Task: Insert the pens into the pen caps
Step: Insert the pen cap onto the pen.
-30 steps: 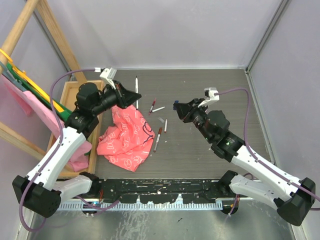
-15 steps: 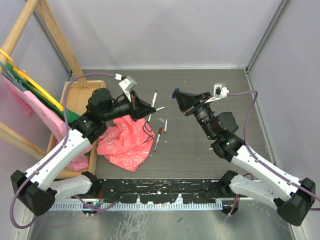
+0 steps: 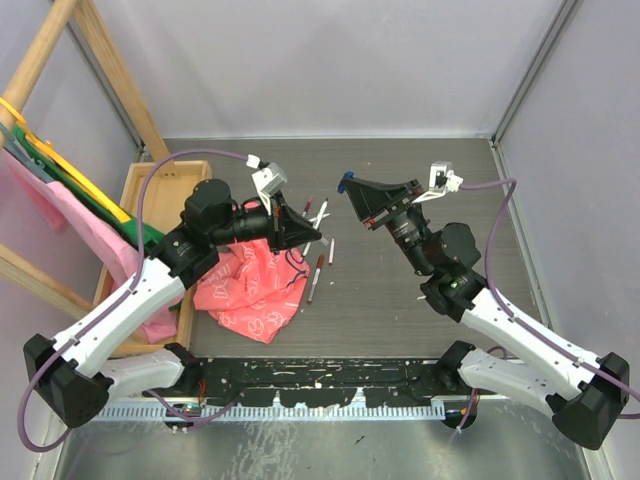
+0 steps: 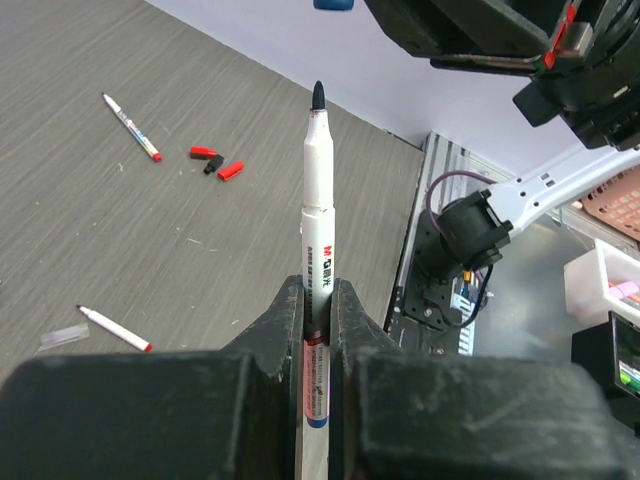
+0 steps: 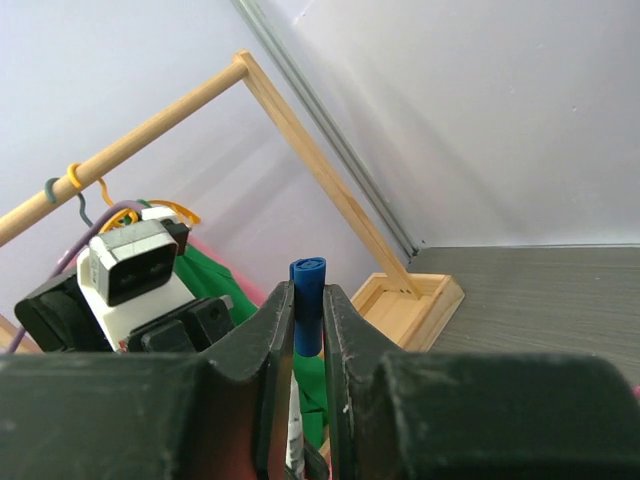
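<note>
My left gripper [image 4: 318, 300] is shut on a white-barrelled pen [image 4: 318, 190], whose dark tip points up and away from the jaws. From above, this gripper [image 3: 306, 230] hangs over the table's middle with the pen [image 3: 318, 211] aimed at my right gripper [image 3: 352, 188]. The right gripper [image 5: 307, 312] is shut on a blue pen cap [image 5: 307, 292], seen from above as a blue spot [image 3: 344, 177]. Pen tip and cap are a short gap apart. Several more pens [image 4: 132, 127] [image 4: 115, 329] and loose red caps [image 4: 206, 153] [image 4: 231, 171] lie on the table.
A crumpled pink patterned cloth [image 3: 252, 278] lies under the left arm. A wooden tray [image 3: 150, 195] stands at the left beside a wooden rack with coloured cloths [image 3: 60, 190]. A red-tipped pen [image 3: 316, 275] lies right of the cloth.
The right arm rose and the left arm swung toward it. The left gripper carried its pen rightward; the right gripper lifted and turned its blue cap toward the pen.
</note>
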You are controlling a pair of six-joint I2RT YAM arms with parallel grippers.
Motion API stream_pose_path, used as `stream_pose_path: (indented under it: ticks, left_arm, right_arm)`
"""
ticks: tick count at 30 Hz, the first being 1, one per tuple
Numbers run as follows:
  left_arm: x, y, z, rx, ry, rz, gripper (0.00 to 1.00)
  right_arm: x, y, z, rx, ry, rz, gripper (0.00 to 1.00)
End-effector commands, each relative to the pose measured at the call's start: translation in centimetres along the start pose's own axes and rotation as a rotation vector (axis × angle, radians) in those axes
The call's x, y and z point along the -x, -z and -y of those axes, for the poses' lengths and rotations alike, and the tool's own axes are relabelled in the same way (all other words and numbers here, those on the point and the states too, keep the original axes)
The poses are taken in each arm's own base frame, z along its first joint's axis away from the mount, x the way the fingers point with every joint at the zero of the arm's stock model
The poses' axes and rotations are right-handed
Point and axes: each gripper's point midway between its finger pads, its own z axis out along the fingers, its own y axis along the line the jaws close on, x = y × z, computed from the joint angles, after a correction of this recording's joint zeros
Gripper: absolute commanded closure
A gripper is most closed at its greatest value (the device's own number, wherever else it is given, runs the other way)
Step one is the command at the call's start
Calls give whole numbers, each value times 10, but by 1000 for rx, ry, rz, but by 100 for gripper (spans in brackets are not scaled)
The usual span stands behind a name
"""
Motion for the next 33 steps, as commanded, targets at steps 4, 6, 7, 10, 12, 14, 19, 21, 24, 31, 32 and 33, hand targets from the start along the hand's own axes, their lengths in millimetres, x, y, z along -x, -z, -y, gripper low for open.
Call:
stream_pose_path:
  ticks: [4, 6, 7, 10, 12, 14, 19, 21, 24, 31, 32, 33]
  left_arm:
    - [12, -3, 17, -79, -57, 7, 100]
    - [12, -3, 18, -82, -59, 5, 100]
    - [12, -3, 18, -78, -60, 6, 100]
    - [12, -3, 17, -74, -62, 6, 100]
    - [11, -3, 17, -73, -64, 6, 100]
    - [12, -3, 18, -75, -66, 6, 100]
    - [12, -1, 17, -68, -70, 11, 100]
    - [12, -1, 17, -62, -74, 13, 100]
    - [13, 0, 16, -54, -77, 17, 100]
    - [14, 2, 13, -30, -85, 29, 100]
    - [15, 3, 13, -27, -87, 31, 100]
    - [15, 3, 13, -26, -89, 32, 100]
  right_arm:
    - [31, -9, -37, 123, -47, 67, 100]
    - [29, -9, -38, 128, -49, 61, 100]
    - [29, -8, -38, 130, -48, 60, 100]
    - [27, -7, -38, 132, -53, 53, 100]
    - [25, -6, -36, 128, -54, 46, 100]
    - [22, -5, -34, 122, -55, 37, 100]
    - [14, -4, -31, 120, -61, 16, 100]
    - [13, -3, -30, 117, -63, 12, 100]
    - [11, -2, -28, 110, -65, 12, 100]
    - [9, 0, -26, 105, -65, 2, 100]
    - [8, 0, -25, 103, -66, 2, 100]
    - [8, 0, -26, 104, -66, 1, 100]
